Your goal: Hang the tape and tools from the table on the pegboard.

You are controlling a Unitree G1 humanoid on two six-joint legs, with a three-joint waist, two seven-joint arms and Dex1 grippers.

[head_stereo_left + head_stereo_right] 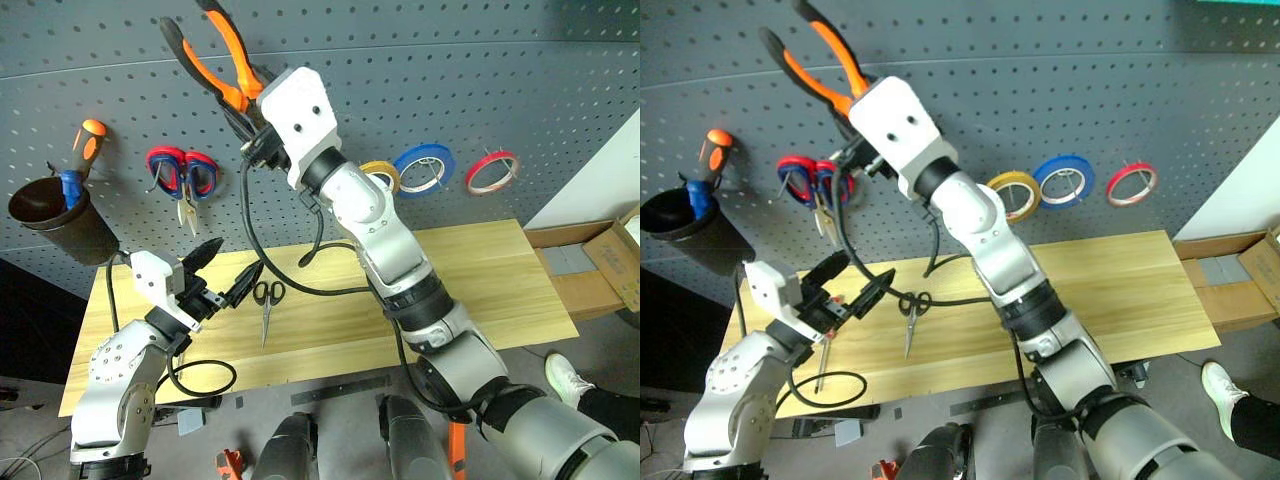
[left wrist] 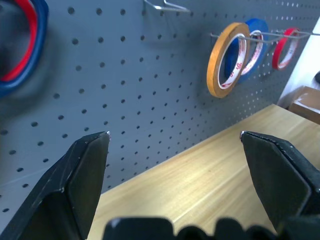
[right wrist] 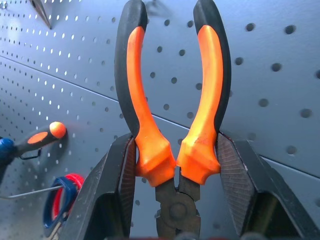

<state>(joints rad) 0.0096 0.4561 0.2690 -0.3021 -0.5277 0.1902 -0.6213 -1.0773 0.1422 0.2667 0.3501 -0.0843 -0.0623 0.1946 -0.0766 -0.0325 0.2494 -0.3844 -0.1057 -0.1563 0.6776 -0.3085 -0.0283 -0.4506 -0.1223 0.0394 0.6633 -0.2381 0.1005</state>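
Right tool [image 3: 177,165]: pinching the orange-and-black-handled needle-nose pliers [image 1: 215,60] at the base of the two handles, just above the pivot, one black finger [image 3: 120,180] pressed against each handle from outside.
Pliers, place: lifted high against the grey perforated pegboard [image 1: 450,80], handles pointing up and spread in a narrow V, nose hidden down inside the tool.
Pliers, handling: judged stiff steel, fairly heavy for their size, and weighted toward the nose; the rubbery sleeves should give good friction, so slipping looks unlikely.
Pliers, hold: the low grip near the pivot keeps the loop between the handles free, which seems the natural part to drop over a peg; squeezing harder would only close the handles.
Left tool [image 1: 222,272]: spread wide and empty, hovering above the light yellow wooden tabletop [image 1: 480,290].
Small black-handled scissors [image 1: 266,300]: lying flat on the tabletop just beside the left tool, blades pointing toward the near edge; light and rigid, best taken across the blades near the pivot, leaving the finger rings free for a peg.
Yellowish-tan see-through tape roll [image 2: 226,59]: already hanging on a peg, beside a blue tape roll [image 1: 424,166] and a smaller red tape roll [image 1: 492,172].
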